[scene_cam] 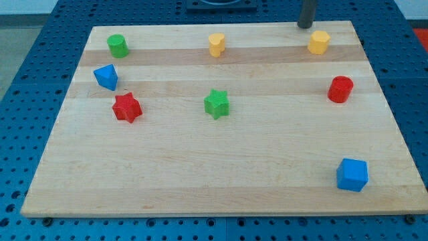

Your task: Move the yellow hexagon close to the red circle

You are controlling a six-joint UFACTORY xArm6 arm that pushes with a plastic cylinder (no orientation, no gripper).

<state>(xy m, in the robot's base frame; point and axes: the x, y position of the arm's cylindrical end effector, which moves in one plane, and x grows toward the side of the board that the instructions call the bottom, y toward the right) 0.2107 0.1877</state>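
Board [221,167]: a pale wooden rectangle that fills most of the view and rests on a blue perforated base [27,40]. It carries eight small blocks.

Blue cube [352,175]: the largest block, near the board's corner at the view's bottom right, well apart from all others.

Red star [126,107]: on the view's left, at mid height. A blue block [105,77] of angular shape sits just above it, near but not touching.

Green star [216,104]: near the board's centre.

Red circle [340,89]: an upright cylinder on the view's right, at mid height.

Green cylinder [118,45]: at the view's top left.

Yellow hexagon [319,42]: at the view's top right, above the red circle and slightly to its left. The two stand apart, with bare wood between them.

Second yellow block [216,44]: at the view's top centre; its exact shape cannot be made out.

Rod: a dark, straight shaft that enters from the view's top edge. My tip [305,26] meets the board's far edge, just above the yellow hexagon and slightly to its left, close to it; contact cannot be confirmed. The arm carries no jaws, so there is nothing to spread, press together or pinch.
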